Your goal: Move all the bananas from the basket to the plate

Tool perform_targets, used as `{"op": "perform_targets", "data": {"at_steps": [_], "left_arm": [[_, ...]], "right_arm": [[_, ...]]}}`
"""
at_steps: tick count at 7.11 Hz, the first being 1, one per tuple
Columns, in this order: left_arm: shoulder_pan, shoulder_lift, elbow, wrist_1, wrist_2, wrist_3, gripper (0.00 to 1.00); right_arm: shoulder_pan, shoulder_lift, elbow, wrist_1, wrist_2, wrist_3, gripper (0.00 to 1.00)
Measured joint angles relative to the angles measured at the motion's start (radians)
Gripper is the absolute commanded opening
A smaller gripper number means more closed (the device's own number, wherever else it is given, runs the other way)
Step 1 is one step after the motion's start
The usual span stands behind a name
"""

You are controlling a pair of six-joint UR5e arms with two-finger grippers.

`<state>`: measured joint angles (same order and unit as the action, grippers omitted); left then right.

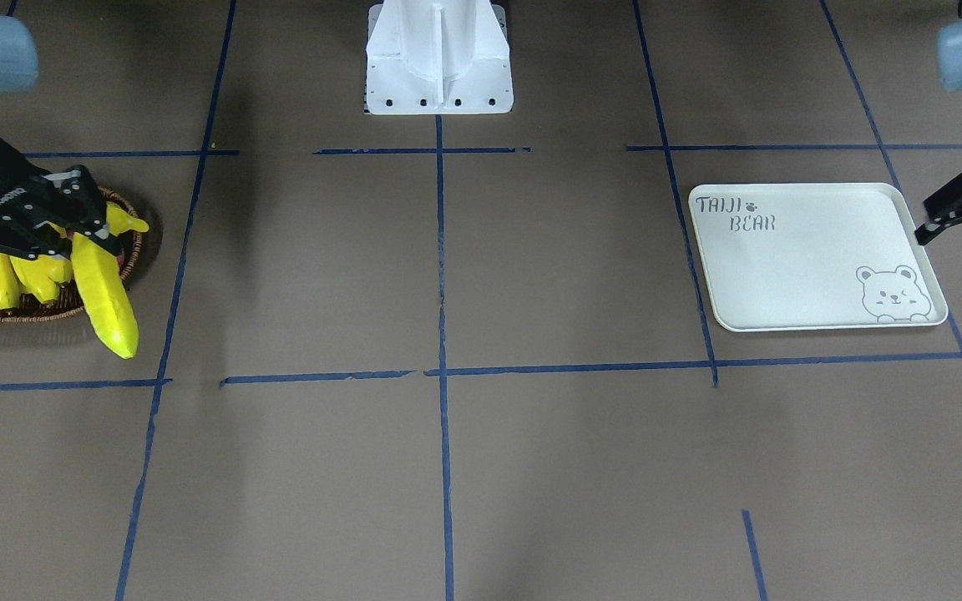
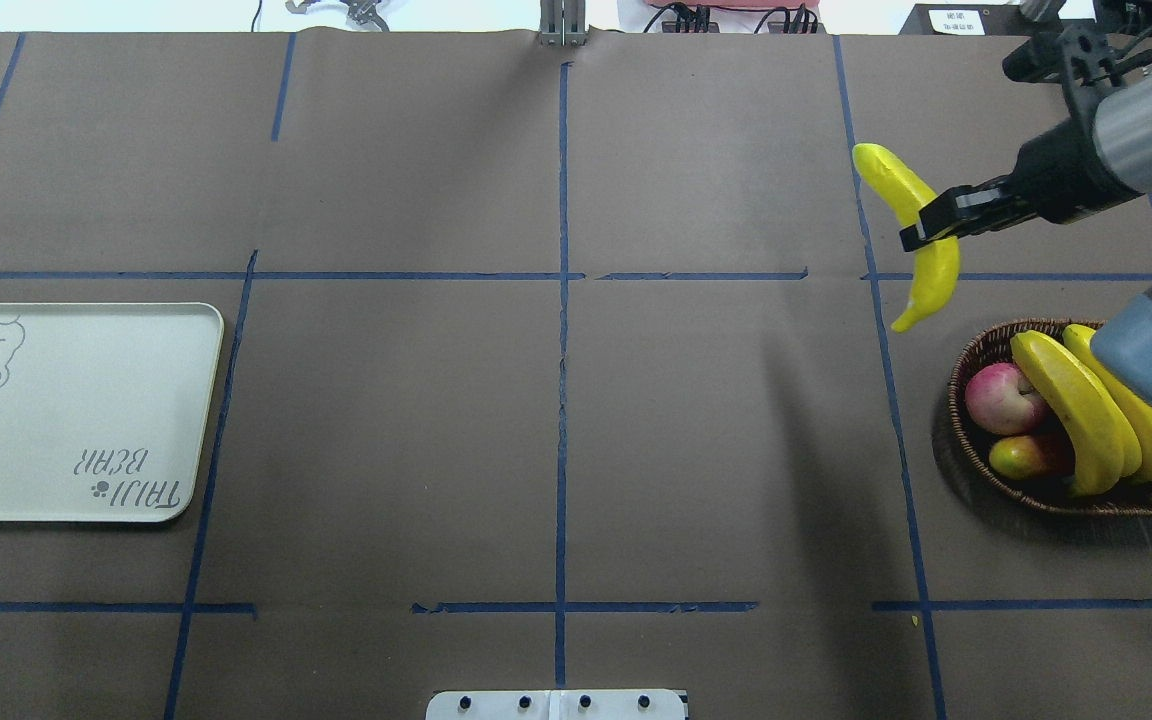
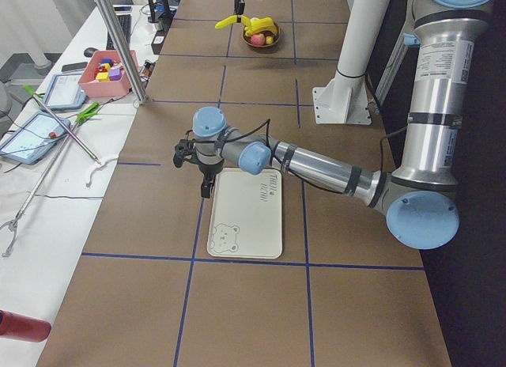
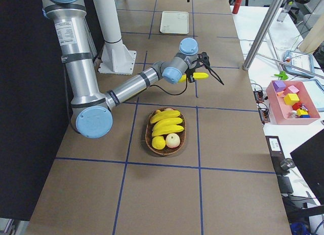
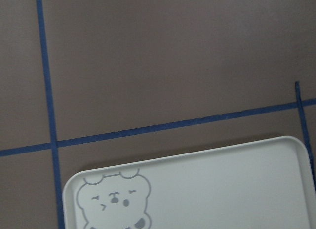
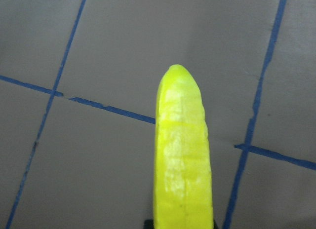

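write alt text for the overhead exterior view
The right gripper holds a yellow banana above the table, beyond a wicker basket at right with more bananas and an apple. The white tray at far left holds no fruit.

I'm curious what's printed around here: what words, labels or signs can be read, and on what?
"TAIJI BEAR", grey, beside a paw mark, on the plate.
White lettering on the right gripper: too small to read.
Label on the right arm: too blurred to read.
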<state>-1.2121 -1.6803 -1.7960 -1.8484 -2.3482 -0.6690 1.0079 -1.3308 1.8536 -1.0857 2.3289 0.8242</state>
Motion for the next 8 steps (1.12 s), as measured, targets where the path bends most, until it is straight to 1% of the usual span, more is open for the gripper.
{"op": "perform_targets", "data": {"at_steps": [2, 3, 4, 6, 8], "left_arm": [[0.174, -0.12, 0.005, -0.11, 0.013, -0.379, 1.0], [0.243, -0.187, 0.011, -0.145, 0.041, -0.536, 1.0], [0.285, -0.243, 0.014, -0.163, 0.065, -0.631, 1.0], [0.322, -0.32, 0.022, -0.215, 0.093, -0.741, 0.99], [0.344, -0.381, 0.081, -0.351, 0.145, -0.973, 1.0]], "right_arm": [[-0.124, 0.086, -0.096, 0.189, -0.134, 0.194, 0.01], [-0.18, 0.134, -0.15, 0.279, -0.199, 0.281, 0.01], [-0.231, 0.18, -0.188, 0.341, -0.264, 0.355, 0.01], [-0.322, 0.257, -0.214, 0.41, -0.375, 0.461, 0.01], [-0.408, 0.322, -0.233, 0.441, -0.492, 0.53, 0.02]]}}
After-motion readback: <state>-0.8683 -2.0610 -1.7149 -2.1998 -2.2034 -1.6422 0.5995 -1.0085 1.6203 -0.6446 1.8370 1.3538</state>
